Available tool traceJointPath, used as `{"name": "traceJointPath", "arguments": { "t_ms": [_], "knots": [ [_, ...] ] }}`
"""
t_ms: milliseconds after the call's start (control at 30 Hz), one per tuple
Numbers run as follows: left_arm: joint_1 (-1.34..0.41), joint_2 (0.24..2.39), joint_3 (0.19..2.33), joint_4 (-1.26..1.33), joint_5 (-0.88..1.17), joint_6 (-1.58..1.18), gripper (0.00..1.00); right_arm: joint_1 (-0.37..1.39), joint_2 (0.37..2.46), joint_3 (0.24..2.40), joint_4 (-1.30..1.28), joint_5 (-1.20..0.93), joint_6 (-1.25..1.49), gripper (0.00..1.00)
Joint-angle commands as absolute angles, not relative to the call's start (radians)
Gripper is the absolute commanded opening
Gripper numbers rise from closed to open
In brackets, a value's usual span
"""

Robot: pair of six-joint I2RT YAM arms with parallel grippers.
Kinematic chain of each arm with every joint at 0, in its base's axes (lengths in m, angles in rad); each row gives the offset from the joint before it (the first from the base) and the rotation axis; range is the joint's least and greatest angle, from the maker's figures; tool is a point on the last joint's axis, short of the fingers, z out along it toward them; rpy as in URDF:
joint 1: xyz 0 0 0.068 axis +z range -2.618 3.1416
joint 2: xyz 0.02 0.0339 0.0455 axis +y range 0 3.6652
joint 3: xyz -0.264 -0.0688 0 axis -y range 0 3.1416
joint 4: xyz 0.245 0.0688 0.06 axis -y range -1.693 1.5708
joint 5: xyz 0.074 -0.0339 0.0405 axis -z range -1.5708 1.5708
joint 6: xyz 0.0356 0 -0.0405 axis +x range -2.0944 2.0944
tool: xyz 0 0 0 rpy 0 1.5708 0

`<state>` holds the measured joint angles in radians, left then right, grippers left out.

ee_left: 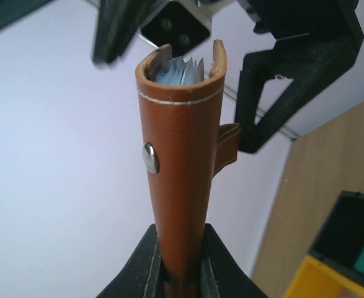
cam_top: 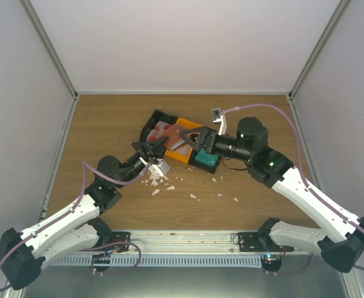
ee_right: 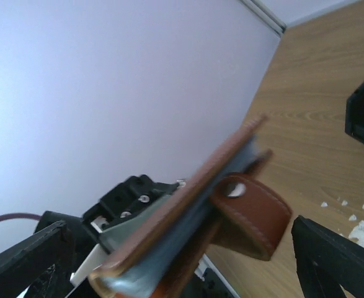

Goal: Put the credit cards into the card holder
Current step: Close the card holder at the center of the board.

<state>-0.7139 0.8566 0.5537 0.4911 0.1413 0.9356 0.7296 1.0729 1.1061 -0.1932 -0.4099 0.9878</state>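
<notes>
My left gripper (ee_left: 180,264) is pinching the card holder (ee_left: 178,174) at its lower end, with both fingers pressed flat against the brown leather. The holder stands out straight from my fingers, above the counter (cam_top: 107,124). It is a little left of the middle, well away from the left edge and from the far edge. Its far end is slightly open, and there I see the pale blue pockets (ee_left: 178,69) between the two leather walls. A small metal stud (ee_left: 149,158) sits on the outer side, and a leather strap (ee_right: 251,211) with a snap hangs off the other side.

My right gripper (ee_right: 182,233) has its jaws spread wide. The fingers stand on both sides of the holder's far end, and I see no contact with the leather.

A teal green card (cam_top: 204,159) lies in a black tray (ee_left: 346,226) near the middle of the counter, just under my right wrist. Beside it there is an orange tray (cam_top: 183,149), and to the left of that another black tray (cam_top: 154,121) holds reddish and white pieces. I cannot tell if these are cards. White scraps (cam_top: 160,180) are scattered on the wood between the trays and the near edge.
</notes>
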Motion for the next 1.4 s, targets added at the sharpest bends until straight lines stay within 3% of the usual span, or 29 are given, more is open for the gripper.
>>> {"name": "traceJointPath", "arguments": {
  "t_ms": [0, 167, 433, 500, 533, 700, 800, 1000, 1100, 1367],
  "knots": [
    [-0.721, 0.843, 0.581, 0.639, 0.18, 1.169, 0.0, 0.725, 1.085, 1.143, -0.222, -0.426, 1.026, 0.93],
    [-0.721, 0.845, 0.595, 0.619, 0.2, 1.234, 0.0, 0.724, 1.119, 1.138, -0.251, -0.453, 1.064, 0.76],
    [-0.727, 0.85, 0.609, 0.584, 0.178, 1.203, 0.01, 0.724, 1.096, 1.052, -0.101, -0.532, 1.16, 0.26],
    [-0.736, 0.847, 0.622, 0.556, 0.149, 1.161, 0.08, 0.722, 1.089, 1.049, -0.076, -0.532, 1.166, 0.17],
    [-0.738, 0.844, 0.626, 0.549, 0.132, 1.137, 0.18, 0.722, 1.085, 1.05, -0.067, -0.522, 1.162, 0.14],
    [-0.756, 0.817, 0.663, 0.454, 0.071, 0.907, 0.76, 0.709, 1.052, 1.068, -0.037, -0.432, 1.087, 0.11],
    [-0.758, 0.78, 0.681, 0.381, 0.071, 0.64, 0.97, 0.697, 1.027, 1.085, -0.045, -0.365, 1.013, 0.11],
    [-0.756, 0.747, 0.793, 0.155, -0.014, -0.172, 0.99, 0.684, 0.992, 1.068, -0.023, -0.314, 0.913, 0.11],
    [-0.755, 0.751, 0.802, 0.087, 0.069, -0.495, 0.99, 0.684, 0.989, 1.024, 0.035, -0.365, 0.908, 0.11],
    [-0.744, 0.779, 0.697, 0.256, 0.271, -0.91, 0.99, 0.693, 0.986, 0.822, 0.301, -0.521, 1.063, 0.11]
  ]
}}
